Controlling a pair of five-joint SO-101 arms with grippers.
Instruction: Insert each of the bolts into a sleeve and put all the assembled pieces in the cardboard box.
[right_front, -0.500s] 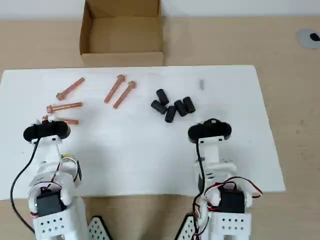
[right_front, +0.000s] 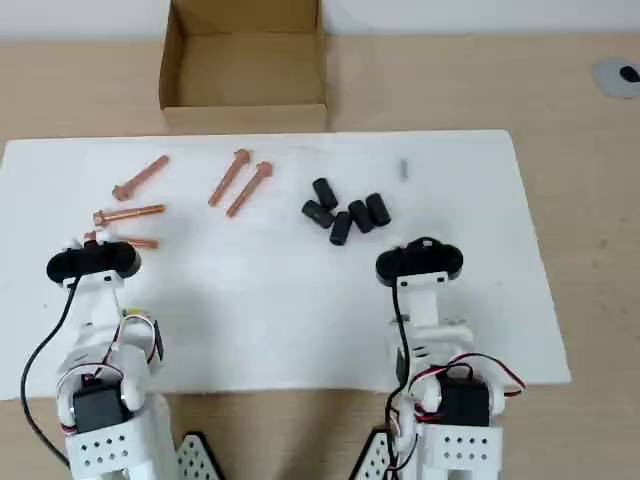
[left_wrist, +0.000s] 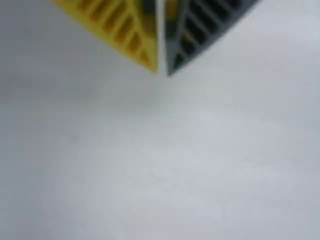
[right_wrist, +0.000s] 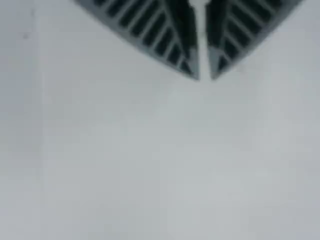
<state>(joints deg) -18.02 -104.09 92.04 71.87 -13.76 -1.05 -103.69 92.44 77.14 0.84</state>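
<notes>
- Closest in, left gripper (left_wrist: 161, 69) and right gripper (right_wrist: 202, 75) are each pressed together above the sheet (right_front: 260, 320).
- Mid-sheet, five bolts (right_front: 227, 179) lie loose at left, five sleeves (right_front: 341, 228) clustered at right.
- Farthest, the open box (right_front: 245, 70) stands past the sheet.

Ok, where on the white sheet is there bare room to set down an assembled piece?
The widest bare patch of white sheet lies between the two arms, on the near side of the bolts and sleeves. Another runs right of the sleeves to the sheet's edge. Crowded spots: the bolts at far left and the sleeve cluster.
</notes>
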